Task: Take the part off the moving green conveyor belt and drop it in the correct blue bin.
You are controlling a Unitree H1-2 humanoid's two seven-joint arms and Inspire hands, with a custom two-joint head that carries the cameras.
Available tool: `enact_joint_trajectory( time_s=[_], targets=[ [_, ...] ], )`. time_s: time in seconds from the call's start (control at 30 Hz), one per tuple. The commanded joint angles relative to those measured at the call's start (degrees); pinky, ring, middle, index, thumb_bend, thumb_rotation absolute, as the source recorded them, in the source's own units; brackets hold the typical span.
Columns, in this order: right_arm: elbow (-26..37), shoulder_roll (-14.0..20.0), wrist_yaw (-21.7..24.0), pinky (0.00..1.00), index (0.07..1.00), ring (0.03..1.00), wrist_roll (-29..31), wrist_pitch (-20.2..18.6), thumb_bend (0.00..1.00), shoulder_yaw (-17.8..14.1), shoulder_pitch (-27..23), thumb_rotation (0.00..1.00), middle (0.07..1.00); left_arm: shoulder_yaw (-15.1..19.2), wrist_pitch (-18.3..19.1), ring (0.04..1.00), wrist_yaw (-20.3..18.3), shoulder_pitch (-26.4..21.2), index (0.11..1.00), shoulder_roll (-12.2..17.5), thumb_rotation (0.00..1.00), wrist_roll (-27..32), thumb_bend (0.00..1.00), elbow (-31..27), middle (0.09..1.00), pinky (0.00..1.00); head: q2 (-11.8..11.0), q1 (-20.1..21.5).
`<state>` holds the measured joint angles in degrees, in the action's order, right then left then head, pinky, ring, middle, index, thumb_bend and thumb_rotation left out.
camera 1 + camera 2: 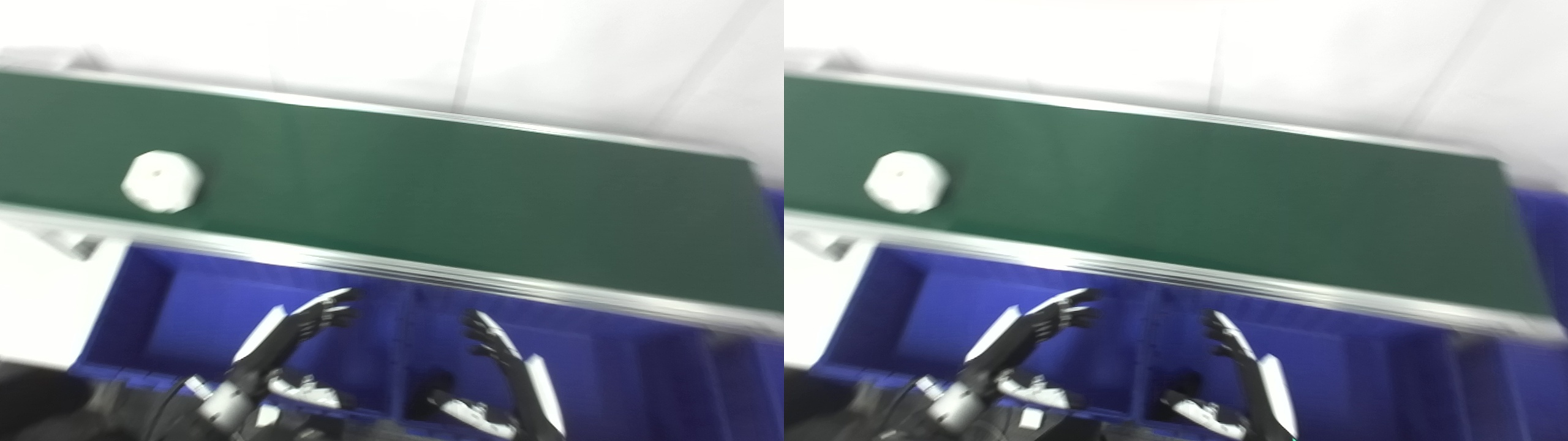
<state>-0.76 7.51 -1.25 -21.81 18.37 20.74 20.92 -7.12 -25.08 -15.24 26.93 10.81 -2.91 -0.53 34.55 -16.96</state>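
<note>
A white, roughly octagonal part (162, 181) lies on the green conveyor belt (429, 190) near its left end; it also shows in the right eye view (906, 182). My left hand (294, 334) is open and empty, raised over the left blue bin (202, 312). My right hand (505, 355) is open and empty over the middle blue bin (569, 361). Both hands stay on the near side of the belt, well right of the part. The picture is blurred.
A silver rail (392, 269) edges the belt's near side. More blue bin space (735, 386) lies at the right. A white wall (392, 49) stands behind the belt, and a white surface (43, 294) lies at the left.
</note>
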Motion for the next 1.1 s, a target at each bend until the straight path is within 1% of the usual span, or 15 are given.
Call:
enact_joint_trajectory(
  time_s=[0.0, 0.07, 0.1, 0.13, 0.33, 0.43, 0.47, 0.53, 0.6, 0.7, 0.77, 0.87, 0.93, 0.97, 1.07],
  targets=[
    [-0.11, -0.35, -1.05, 0.70, 0.887, 0.815, 0.14, 4.53, 0.60, -0.15, -0.43, 0.19, 0.842, -0.21, -1.85, 0.816, 2.10, -0.42, 0.839, 1.02, 0.17, -0.35, 0.75, -0.60, 0.892, 0.75, -1.20, -0.17],
    [-0.78, -0.55, -0.92, 0.70, 0.884, 0.810, 0.41, 4.59, 0.61, -0.32, -0.61, 0.17, 0.838, -0.59, -1.85, 0.812, 3.11, -0.59, 0.834, 1.44, 0.17, -0.83, 0.77, -0.37, 0.885, 0.75, -1.48, -0.11],
    [-1.21, -0.64, -0.99, 0.70, 0.882, 0.809, 0.49, 4.81, 0.61, -0.39, -0.76, 0.16, 0.837, -0.81, -1.85, 0.806, 3.63, -0.77, 0.832, 1.59, 0.16, -0.85, 0.78, -0.12, 0.882, 0.75, -2.13, 0.15],
    [-1.48, -0.70, -1.06, 0.70, 0.880, 0.809, 0.51, 5.01, 0.61, -0.44, -0.85, 0.15, 0.835, -1.03, -1.85, 0.800, 4.07, -0.90, 0.830, 1.74, 0.16, -0.86, 0.78, 0.04, 0.880, 0.74, -2.13, 0.15],
    [-3.18, -0.66, -1.42, 0.69, 0.873, 0.799, 0.05, 6.14, 0.63, -0.93, -1.53, 0.15, 0.827, -2.56, -1.85, 0.787, 6.92, -1.84, 0.824, 2.79, 0.14, -1.38, 0.81, 0.89, 0.870, 0.73, -3.64, 0.44],
    [-3.68, -0.64, -1.45, 0.69, 0.873, 0.794, -0.11, 6.51, 0.63, -1.10, -1.79, 0.16, 0.825, -3.33, -1.85, 0.785, 9.45, -2.23, 0.812, 3.64, 0.13, -2.09, 0.80, 0.46, 0.855, 0.71, -3.97, 0.65],
    [-3.80, -0.68, -1.43, 0.69, 0.873, 0.794, -0.16, 6.55, 0.63, -1.16, -1.92, 0.16, 0.825, -3.29, -1.85, 0.783, 9.92, -2.47, 0.810, 3.97, 0.14, -1.97, 0.80, 0.24, 0.853, 0.71, -3.08, 1.12],
    [-4.26, -0.62, -1.47, 0.68, 0.873, 0.791, -0.29, 7.02, 0.63, -1.19, -2.23, 0.17, 0.824, -3.20, -1.85, 0.787, 10.71, -2.77, 0.806, 4.55, 0.13, -1.84, 0.81, -0.23, 0.852, 0.71, -3.52, 1.48],
    [-4.75, -0.47, -1.49, 0.68, 0.871, 0.793, -0.26, 7.60, 0.63, -1.18, -2.56, 0.17, 0.825, -3.06, -1.85, 0.789, 11.53, -2.99, 0.804, 4.98, 0.11, -1.95, 0.82, -0.73, 0.848, 0.73, -2.96, 1.25],
    [-4.83, -0.76, -1.35, 0.67, 0.864, 0.790, 0.33, 7.45, 0.64, -1.35, -2.75, 0.13, 0.822, -2.61, -1.85, 0.788, 12.20, -3.56, 0.812, 5.59, 0.08, -1.14, 0.82, -1.39, 0.855, 0.72, -2.78, 1.92],
    [-5.05, -0.81, -1.41, 0.68, 0.862, 0.788, 0.17, 7.61, 0.65, -1.37, -3.00, 0.12, 0.821, -2.02, -1.85, 0.794, 11.77, -4.04, 0.819, 6.05, 0.06, -0.06, 0.82, -1.82, 0.867, 0.74, -2.69, 2.40],
    [-4.99, -0.73, -1.34, 0.66, 0.859, 0.782, -0.15, 7.44, 0.65, -1.45, -3.31, 0.13, 0.815, -1.04, -1.85, 0.812, 11.10, -4.96, 0.838, 7.00, 0.05, 0.67, 0.80, -2.62, 0.890, 0.75, -2.35, 2.88],
    [-4.65, -0.69, -0.92, 0.67, 0.858, 0.782, 0.13, 6.80, 0.65, -1.53, -3.46, 0.12, 0.814, -0.18, -1.85, 0.821, 11.34, -5.52, 0.847, 7.52, 0.06, 0.24, 0.79, -3.37, 0.897, 0.75, -2.09, 3.08],
    [-4.54, -0.65, -0.70, 0.67, 0.858, 0.785, 0.42, 6.59, 0.65, -1.56, -3.52, 0.13, 0.816, 0.36, -1.85, 0.841, 11.46, -5.74, 0.853, 7.76, 0.10, 0.09, 0.78, -3.88, 0.901, 0.76, -1.94, 3.13],
    [-4.36, -0.63, -0.37, 0.68, 0.858, 0.785, 1.05, 6.35, 0.66, -1.75, -3.84, 0.12, 0.818, 1.87, -1.85, 0.848, 11.82, -6.79, 0.866, 8.39, 0.11, -0.48, 0.76, -5.46, 0.903, 0.79, -1.13, 3.63]
  ],
)
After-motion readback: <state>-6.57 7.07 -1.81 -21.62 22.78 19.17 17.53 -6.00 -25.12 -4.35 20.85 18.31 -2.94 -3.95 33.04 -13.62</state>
